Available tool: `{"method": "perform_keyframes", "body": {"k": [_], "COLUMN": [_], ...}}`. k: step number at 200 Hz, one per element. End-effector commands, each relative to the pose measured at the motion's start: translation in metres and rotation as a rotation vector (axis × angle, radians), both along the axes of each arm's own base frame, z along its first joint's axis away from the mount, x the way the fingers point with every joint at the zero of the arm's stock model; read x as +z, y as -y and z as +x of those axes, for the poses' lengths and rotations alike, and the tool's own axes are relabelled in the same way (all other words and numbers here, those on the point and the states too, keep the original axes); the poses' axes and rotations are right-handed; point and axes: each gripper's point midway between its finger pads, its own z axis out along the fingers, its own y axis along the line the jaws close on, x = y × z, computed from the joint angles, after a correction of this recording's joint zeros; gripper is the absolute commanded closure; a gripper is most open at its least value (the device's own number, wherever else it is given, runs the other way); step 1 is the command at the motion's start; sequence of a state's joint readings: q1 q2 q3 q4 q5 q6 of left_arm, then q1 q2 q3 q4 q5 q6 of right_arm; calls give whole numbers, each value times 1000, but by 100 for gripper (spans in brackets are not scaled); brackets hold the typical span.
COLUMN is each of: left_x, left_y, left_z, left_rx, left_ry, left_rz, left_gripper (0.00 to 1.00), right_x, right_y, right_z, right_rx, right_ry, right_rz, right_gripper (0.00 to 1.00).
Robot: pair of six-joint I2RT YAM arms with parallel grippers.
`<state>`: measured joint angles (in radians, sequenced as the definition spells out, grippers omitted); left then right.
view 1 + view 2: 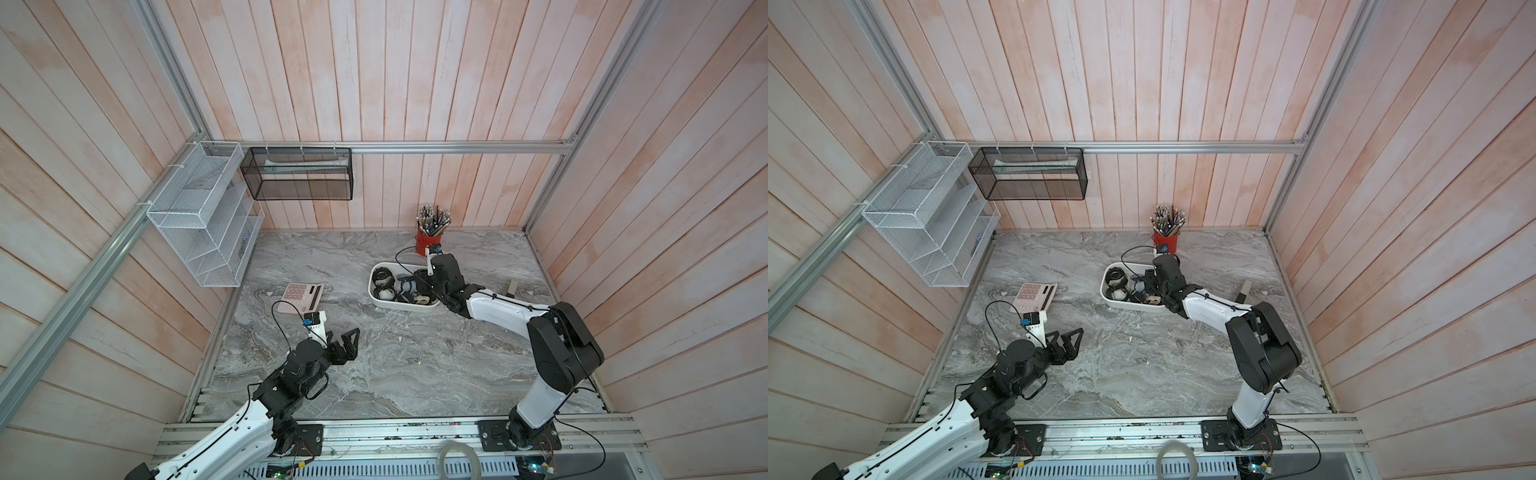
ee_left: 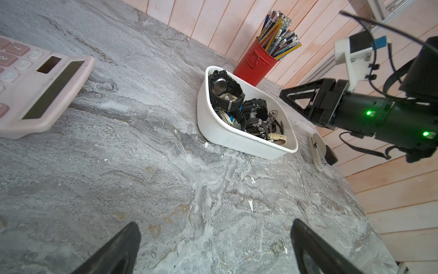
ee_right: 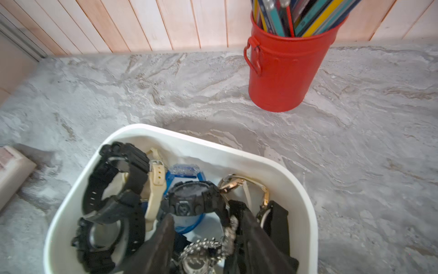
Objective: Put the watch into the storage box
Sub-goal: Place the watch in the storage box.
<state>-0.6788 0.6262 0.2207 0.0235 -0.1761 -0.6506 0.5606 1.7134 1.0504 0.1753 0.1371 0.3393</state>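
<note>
In a top view, the right arm reaches from its base across the table (image 1: 374,374), elbow raised and wrist dipped over the box (image 1: 399,306). The right claw (image 1: 409,286) hangs above the rim. The left arm sits folded near a calculator (image 1: 301,297), its left claw (image 1: 345,334) spread wide and empty.

In the left wrist view, the box stands beside a red cup (image 2: 256,64). The right claw shows side-on, its gap hidden.

In the right wrist view, that claw's fingers (image 3: 251,237) stand apart. The silver watch (image 3: 196,258) lies between them in the box, on other watches (image 3: 113,189). Best to open fully, then lift straight up, so the chain band cannot snag.
</note>
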Motion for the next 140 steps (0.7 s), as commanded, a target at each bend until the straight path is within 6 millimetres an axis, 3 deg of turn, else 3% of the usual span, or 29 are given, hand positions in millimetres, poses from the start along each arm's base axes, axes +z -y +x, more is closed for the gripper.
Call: {"method": "perform_keyframes", "body": {"k": [1, 14, 35, 55, 67, 97, 125, 140], "left_x": [18, 18, 18, 17, 18, 25, 42, 64], "left_y": [4, 5, 4, 4, 4, 5, 2, -11], "left_z": [4, 4, 4, 5, 5, 8, 14, 22], "left_rx": [-11, -14, -13, -11, -9, -11, 8, 69], "left_ry": [45, 46, 48, 48, 51, 72, 128, 198], "left_rz": [-19, -19, -22, -24, -25, -13, 22, 112], "left_gripper": [0, 0, 0, 0, 0, 0, 0, 0], "right_x": [36, 48, 54, 48, 45, 48, 61, 75], "right_y": [4, 10, 16, 24, 28, 40, 64, 84], "right_z": [-5, -11, -29, -49, -58, -66, -75, -86], "right_rx": [2, -9, 6, 2, 1, -24, -83, -126], "right_ry": [63, 96, 119, 124, 130, 154, 222, 285], "right_rz": [30, 48, 92, 155, 181, 165, 105, 67], "right_gripper": [30, 23, 22, 18, 10, 2, 2, 2]}}
